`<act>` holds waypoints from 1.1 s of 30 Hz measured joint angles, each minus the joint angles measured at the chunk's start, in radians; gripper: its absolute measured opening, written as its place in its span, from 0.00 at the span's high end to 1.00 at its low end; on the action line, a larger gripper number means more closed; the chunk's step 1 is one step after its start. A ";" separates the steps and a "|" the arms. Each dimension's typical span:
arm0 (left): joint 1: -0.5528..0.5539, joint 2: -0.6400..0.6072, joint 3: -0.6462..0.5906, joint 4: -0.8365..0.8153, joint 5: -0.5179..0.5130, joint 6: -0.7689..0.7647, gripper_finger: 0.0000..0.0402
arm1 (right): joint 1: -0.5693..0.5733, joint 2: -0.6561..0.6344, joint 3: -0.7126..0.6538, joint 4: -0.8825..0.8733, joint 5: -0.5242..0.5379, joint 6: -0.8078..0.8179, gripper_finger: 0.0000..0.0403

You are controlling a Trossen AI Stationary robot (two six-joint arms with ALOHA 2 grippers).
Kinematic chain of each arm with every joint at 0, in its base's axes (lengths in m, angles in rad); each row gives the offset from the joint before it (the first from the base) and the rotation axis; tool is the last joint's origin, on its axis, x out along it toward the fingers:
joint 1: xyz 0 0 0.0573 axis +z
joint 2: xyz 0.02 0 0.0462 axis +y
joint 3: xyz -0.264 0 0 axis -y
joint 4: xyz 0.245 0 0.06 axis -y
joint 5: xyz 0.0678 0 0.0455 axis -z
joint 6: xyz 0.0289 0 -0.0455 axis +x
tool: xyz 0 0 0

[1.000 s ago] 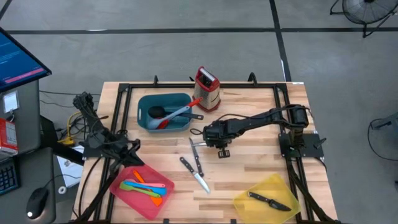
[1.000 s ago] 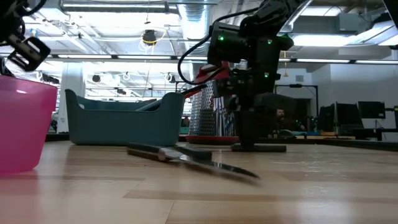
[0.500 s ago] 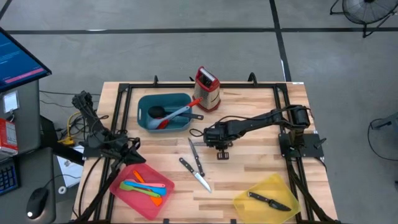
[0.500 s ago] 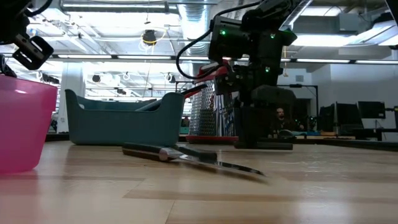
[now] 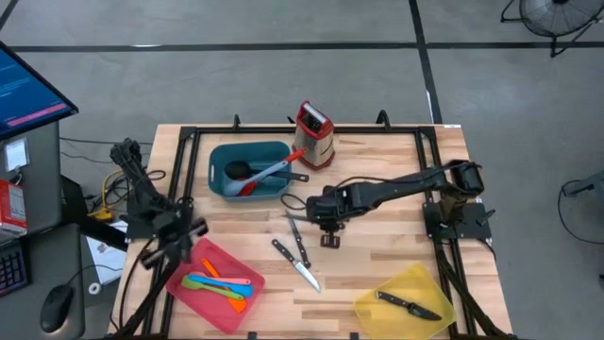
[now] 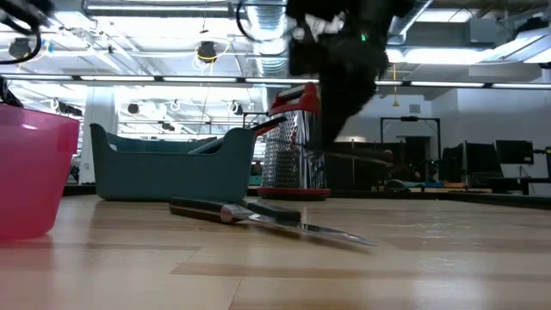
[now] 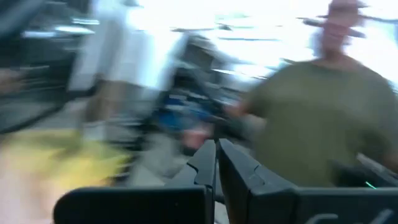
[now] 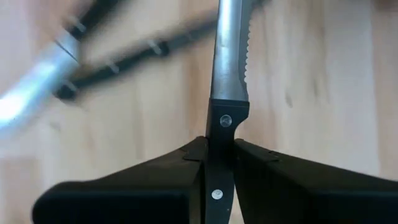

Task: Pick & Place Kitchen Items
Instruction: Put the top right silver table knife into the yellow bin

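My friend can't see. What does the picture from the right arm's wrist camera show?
The right tool is shut on a black-handled knife, its serrated steel blade pointing away over the wooden table. Two more knives lie blurred on the wood beyond it.

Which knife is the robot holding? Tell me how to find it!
Look at the middle of the wooden table, just below the teal tray and the steel box grater. The right gripper hangs there, jaws shut on the black handle of a steel knife. Unlike the two knives on the table beside it, this one is lifted off the wood and has a saw-toothed blade.
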 joint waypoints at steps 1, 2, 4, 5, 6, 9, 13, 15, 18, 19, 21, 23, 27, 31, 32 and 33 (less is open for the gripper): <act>0.000 -0.003 0.000 0.004 0.089 0.029 0.99 | 0.010 0.001 0.011 0.018 0.000 0.015 0.91; 0.000 -0.004 0.000 0.003 0.148 0.055 0.99 | 0.020 -0.002 0.016 0.023 0.003 0.028 0.91; 0.014 0.000 0.000 0.002 0.164 0.083 0.99 | 0.041 -0.010 0.021 0.006 0.013 0.052 0.91; 0.030 0.000 0.000 -0.013 0.165 0.083 0.99 | 0.050 -0.009 0.029 0.018 0.022 0.064 0.91; 0.047 0.001 0.000 -0.029 0.172 0.077 0.99 | 0.059 -0.009 0.035 0.021 0.030 0.074 0.91; 0.113 0.001 0.000 -0.038 0.300 0.058 0.99 | 0.080 -0.009 0.048 0.015 0.038 0.104 0.91; 0.239 0.001 0.000 -0.062 0.502 0.007 0.99 | 0.104 -0.009 0.063 0.016 0.039 0.140 0.91; 0.316 0.001 0.000 -0.117 0.565 -0.042 0.99 | 0.114 -0.009 0.063 0.015 0.040 0.165 0.91; 0.433 0.001 0.000 -0.166 0.662 -0.059 0.99 | 0.134 -0.009 0.064 0.008 0.042 0.212 0.91; 0.471 0.001 0.000 -0.168 0.691 -0.048 0.99 | 0.141 -0.009 0.064 0.004 0.042 0.233 0.91; 0.540 0.001 0.000 -0.169 0.738 -0.015 0.99 | 0.159 -0.009 0.064 -0.002 0.042 0.283 0.91; 0.602 0.001 0.000 -0.172 0.756 0.025 0.99 | 0.180 -0.009 0.064 -0.018 0.042 0.345 0.91; 0.700 0.001 0.000 -0.176 0.767 0.094 0.99 | 0.226 -0.009 0.064 -0.064 0.042 0.476 0.91; 0.777 0.004 0.000 -0.230 0.759 0.085 0.99 | 0.275 -0.009 0.064 -0.100 0.042 0.568 0.91; 0.792 0.007 0.000 -0.245 0.740 0.072 0.99 | 0.286 -0.009 0.064 -0.105 0.042 0.585 0.91; 0.805 0.010 0.000 -0.260 0.708 0.054 0.99 | 0.297 -0.009 0.064 -0.105 0.042 0.599 0.91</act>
